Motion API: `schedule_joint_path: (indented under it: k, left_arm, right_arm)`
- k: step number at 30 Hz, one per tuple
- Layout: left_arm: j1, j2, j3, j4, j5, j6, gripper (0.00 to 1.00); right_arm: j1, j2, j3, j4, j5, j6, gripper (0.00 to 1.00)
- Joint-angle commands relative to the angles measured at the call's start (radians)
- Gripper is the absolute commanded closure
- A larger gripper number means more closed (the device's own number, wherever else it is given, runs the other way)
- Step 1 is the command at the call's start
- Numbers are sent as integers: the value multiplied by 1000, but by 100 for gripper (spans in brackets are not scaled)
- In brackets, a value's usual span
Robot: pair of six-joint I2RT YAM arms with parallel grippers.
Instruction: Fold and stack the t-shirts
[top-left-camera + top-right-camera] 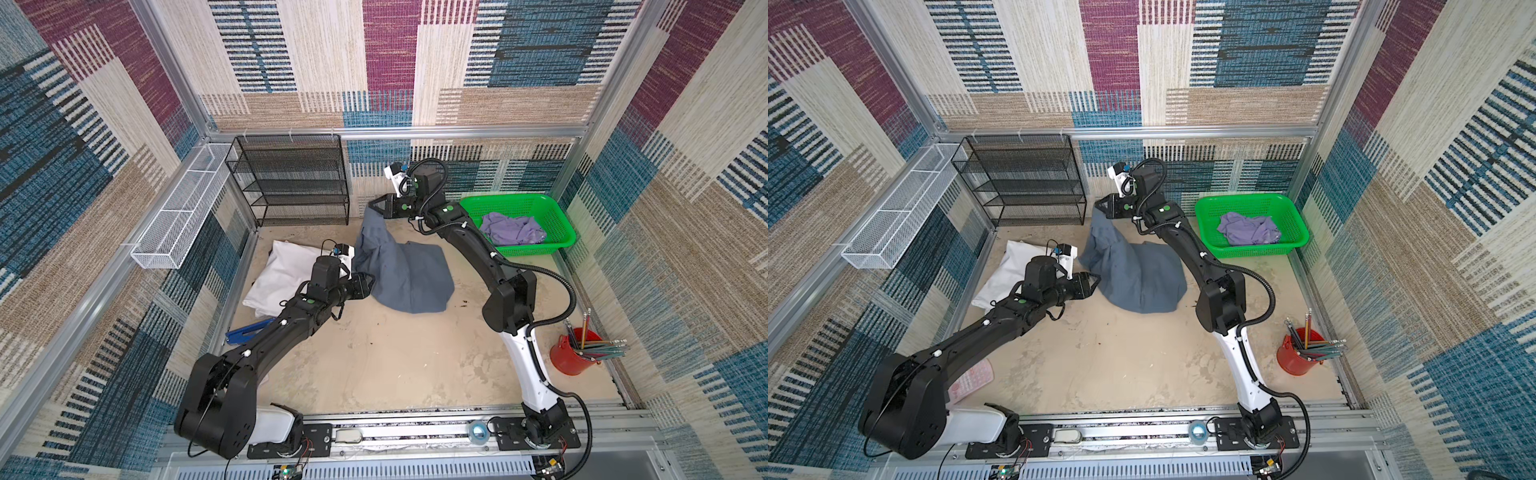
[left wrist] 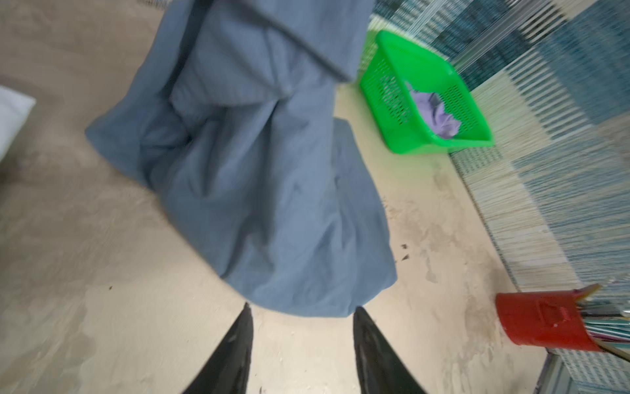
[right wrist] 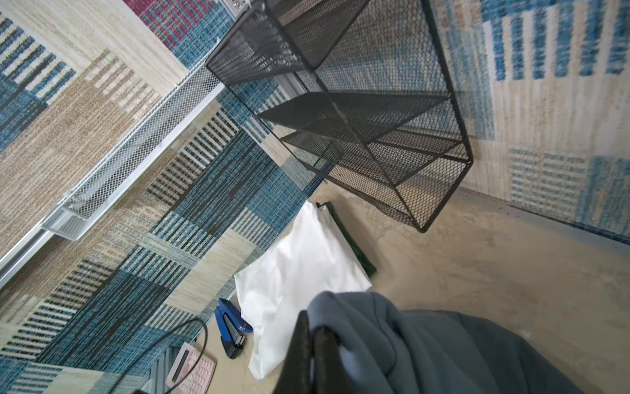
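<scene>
The slate blue-grey t-shirt (image 1: 405, 272) (image 1: 1136, 276) lies bunched on the table, with one end pulled up into a peak at the back. My right gripper (image 1: 376, 206) (image 1: 1101, 204) (image 3: 312, 322) is shut on that raised end, and cloth drapes over its fingers in the right wrist view. Just left of the shirt's near edge, my left gripper (image 1: 369, 284) (image 1: 1095, 282) (image 2: 302, 307) is open. Only bare table shows between its fingertips, which reach the cloth (image 2: 266, 187). The lavender t-shirt (image 1: 513, 228) (image 1: 1250, 229) (image 2: 441, 117) lies crumpled in the green basket (image 1: 532, 250).
A white pillow-like bundle (image 1: 278, 274) lies by the left arm. Near it are a blue stapler (image 3: 231, 327) and a pink calculator (image 3: 192, 370). A black mesh shelf (image 1: 291, 178) stands at the back, a white wire tray (image 1: 178, 216) on the left wall, and a red pencil cup (image 1: 571, 355) at right.
</scene>
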Motion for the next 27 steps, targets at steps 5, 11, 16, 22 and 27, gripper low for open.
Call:
schedule_joint_path:
  k: [5,11,16,22,27]
  left_arm:
    - [26,4,103,170,-11,-15,56]
    - [97,104,106,335,110,-138,63]
    - [99,136,90,406,116,-184,63]
    - [100,180,111,431,90,-218,62]
    - [102,214,117,507,101,-242,72]
  right_arm:
    - [27,-94,-94,30,-11,-32,100]
    - [54,-137,-129,35,0,-42,100]
    - [59,-152,-128,28,7,-46,100]
    - [67,-162,-125,12,1,-54,100]
    - [68,-165,-127,6,3,-57,100]
